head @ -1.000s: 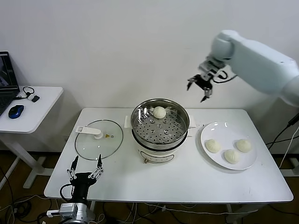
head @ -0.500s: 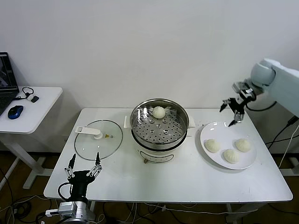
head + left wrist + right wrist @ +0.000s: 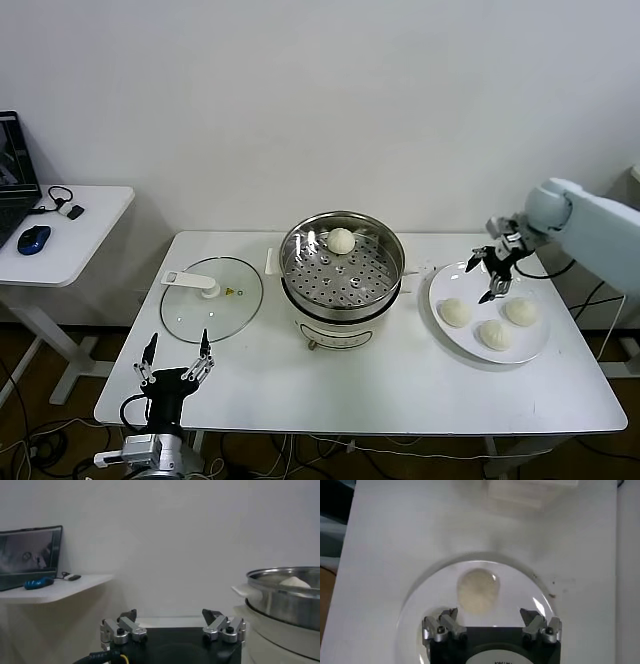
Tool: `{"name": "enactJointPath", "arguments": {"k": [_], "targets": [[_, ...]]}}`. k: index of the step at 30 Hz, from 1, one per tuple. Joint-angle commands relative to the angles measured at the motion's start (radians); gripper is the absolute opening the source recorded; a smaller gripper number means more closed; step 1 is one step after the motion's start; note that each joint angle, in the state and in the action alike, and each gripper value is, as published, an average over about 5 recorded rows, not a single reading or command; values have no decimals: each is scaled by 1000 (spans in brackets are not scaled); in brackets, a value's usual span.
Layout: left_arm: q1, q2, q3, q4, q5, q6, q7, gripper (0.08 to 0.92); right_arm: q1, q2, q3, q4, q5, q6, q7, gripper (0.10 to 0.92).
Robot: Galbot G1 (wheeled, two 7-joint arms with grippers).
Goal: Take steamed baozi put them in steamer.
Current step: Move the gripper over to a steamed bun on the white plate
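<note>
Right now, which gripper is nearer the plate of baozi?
Right. The right gripper hangs open just above the plate's far rim, over the three baozi on it. The left gripper sits open off the table's near left corner, left of the steamer.

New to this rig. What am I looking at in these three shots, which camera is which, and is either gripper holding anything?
It is a two-armed robot with a gripper on each arm. The wide shot comes from its head camera; the other two come from cameras on each wrist, looking past that arm's own fingers.

On the white table: a steel steamer with one baozi inside, a glass lid lying flat beside it, and a white plate holding three more buns.

The right gripper hangs open above the plate, holding nothing; its wrist camera looks down on a bun. The left gripper is parked above the table's near edge, open and empty.
</note>
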Motion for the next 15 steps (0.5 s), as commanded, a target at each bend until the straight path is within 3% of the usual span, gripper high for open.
{"name": "enactJointPath", "arguments": {"k": [1,15], "targets": [[1,1,-3,0,-12,2,-5,823,-98,42,51,-8,-33,-15,41,823],[1,2,-4,10,-14,1,-4,823,-150,87,119,-76,-122,29,28,823]]}}
